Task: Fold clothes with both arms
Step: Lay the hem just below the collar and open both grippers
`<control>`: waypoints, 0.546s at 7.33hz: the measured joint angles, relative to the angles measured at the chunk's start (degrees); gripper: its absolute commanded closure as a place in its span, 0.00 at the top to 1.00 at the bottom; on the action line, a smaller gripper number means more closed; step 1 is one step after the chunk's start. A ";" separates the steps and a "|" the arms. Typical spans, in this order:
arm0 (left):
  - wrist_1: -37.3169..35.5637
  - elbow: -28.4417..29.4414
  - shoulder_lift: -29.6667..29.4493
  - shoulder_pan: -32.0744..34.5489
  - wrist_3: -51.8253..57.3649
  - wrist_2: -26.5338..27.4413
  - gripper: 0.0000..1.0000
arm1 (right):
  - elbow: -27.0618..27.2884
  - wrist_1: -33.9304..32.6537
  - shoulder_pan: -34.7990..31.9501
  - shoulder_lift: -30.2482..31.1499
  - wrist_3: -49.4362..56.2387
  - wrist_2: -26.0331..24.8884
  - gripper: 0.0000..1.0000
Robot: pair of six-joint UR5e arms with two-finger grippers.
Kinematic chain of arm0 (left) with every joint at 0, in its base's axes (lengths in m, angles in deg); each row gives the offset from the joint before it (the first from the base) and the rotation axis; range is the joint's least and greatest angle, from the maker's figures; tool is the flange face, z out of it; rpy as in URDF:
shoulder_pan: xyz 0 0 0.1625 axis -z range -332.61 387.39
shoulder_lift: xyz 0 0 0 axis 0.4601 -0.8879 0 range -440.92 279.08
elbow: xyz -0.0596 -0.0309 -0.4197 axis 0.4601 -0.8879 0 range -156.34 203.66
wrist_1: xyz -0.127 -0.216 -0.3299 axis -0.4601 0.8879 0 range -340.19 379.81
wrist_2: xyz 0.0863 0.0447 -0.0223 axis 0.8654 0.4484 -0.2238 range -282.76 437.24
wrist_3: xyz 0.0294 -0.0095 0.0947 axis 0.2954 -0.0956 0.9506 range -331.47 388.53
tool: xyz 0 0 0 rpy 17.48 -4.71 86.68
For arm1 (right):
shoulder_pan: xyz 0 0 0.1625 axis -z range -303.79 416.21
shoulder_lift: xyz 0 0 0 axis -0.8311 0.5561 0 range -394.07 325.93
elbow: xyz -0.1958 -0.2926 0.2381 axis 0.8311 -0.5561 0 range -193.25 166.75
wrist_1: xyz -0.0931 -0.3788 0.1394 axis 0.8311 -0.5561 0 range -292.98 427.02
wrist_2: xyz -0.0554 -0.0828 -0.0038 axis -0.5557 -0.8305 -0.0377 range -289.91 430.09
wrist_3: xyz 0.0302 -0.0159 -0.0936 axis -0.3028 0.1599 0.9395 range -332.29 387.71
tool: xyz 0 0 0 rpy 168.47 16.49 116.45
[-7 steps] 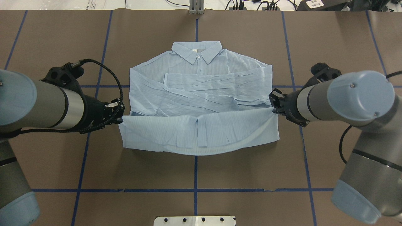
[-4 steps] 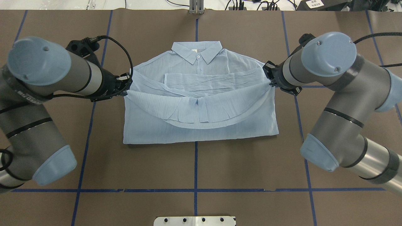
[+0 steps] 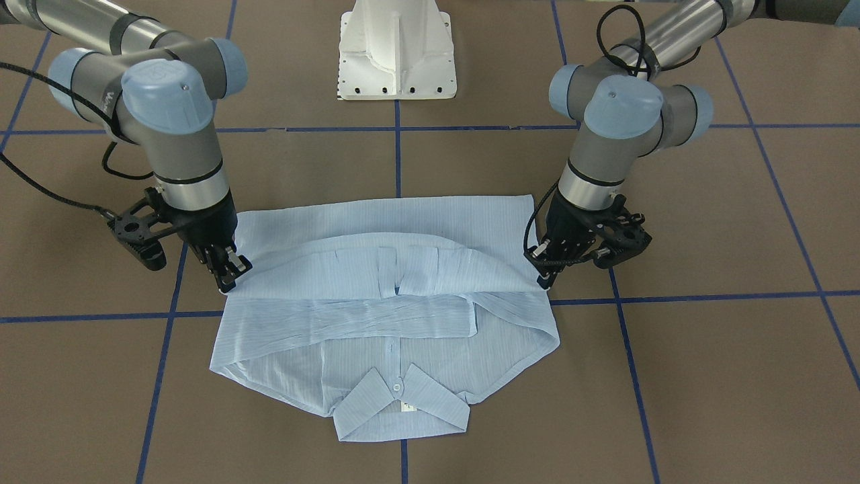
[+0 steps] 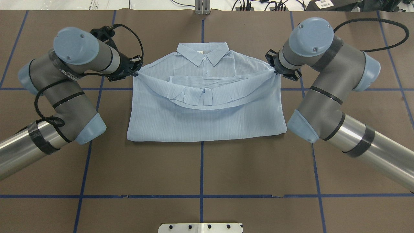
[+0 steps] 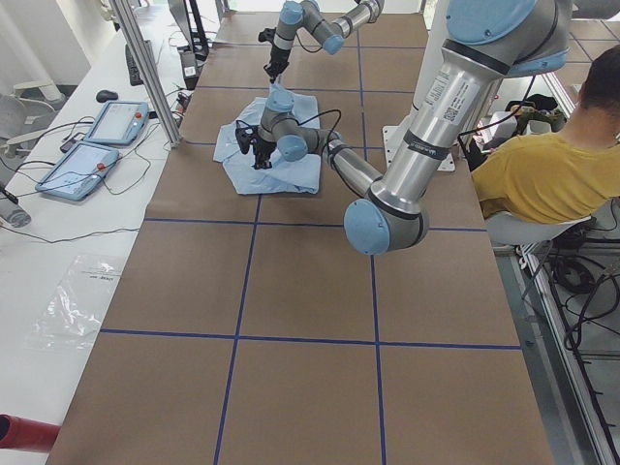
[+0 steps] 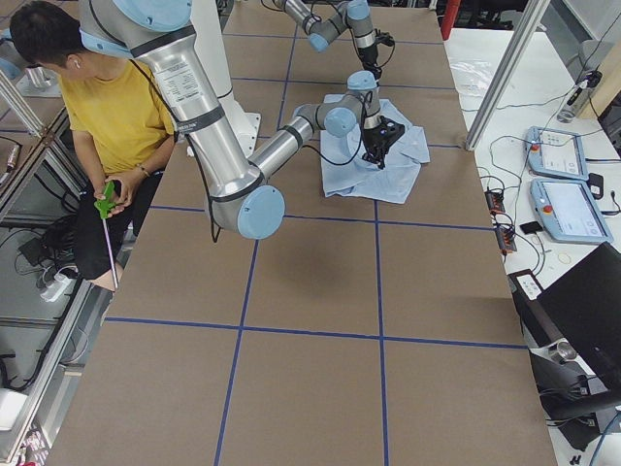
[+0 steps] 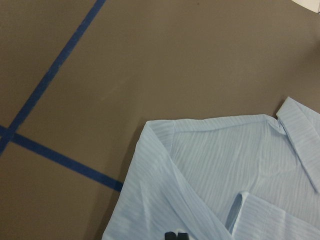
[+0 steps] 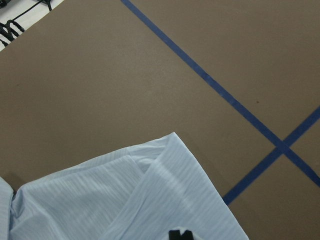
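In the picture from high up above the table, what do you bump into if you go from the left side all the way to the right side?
left arm → left gripper pinching a shirt corner → shirt → right gripper pinching the other corner → right arm

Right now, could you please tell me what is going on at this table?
The robot is mid-fold on a pale blue shirt spread on the brown table. The left claw and the right claw each pinch one end of the hem, which is doubled back over the body and held at shoulder level, just short of the collar. The hem sags in the middle, so the fold is not yet laid flat.
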 measured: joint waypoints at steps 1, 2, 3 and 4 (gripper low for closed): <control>0.61 1.70 -0.72 0.91 0.86 0.04 0.00 | -4.42 2.99 -0.86 -1.46 0.12 0.12 0.00; 1.54 3.49 -1.33 1.50 1.76 0.07 0.00 | -7.37 4.52 -1.70 -2.48 0.45 0.33 0.00; 3.32 5.97 -2.25 1.77 2.19 0.07 0.00 | -9.74 5.14 -2.16 -3.57 0.77 0.49 0.00; 6.02 9.50 -3.53 1.85 2.34 0.08 0.00 | -11.87 5.39 -2.34 -4.60 0.96 0.58 0.00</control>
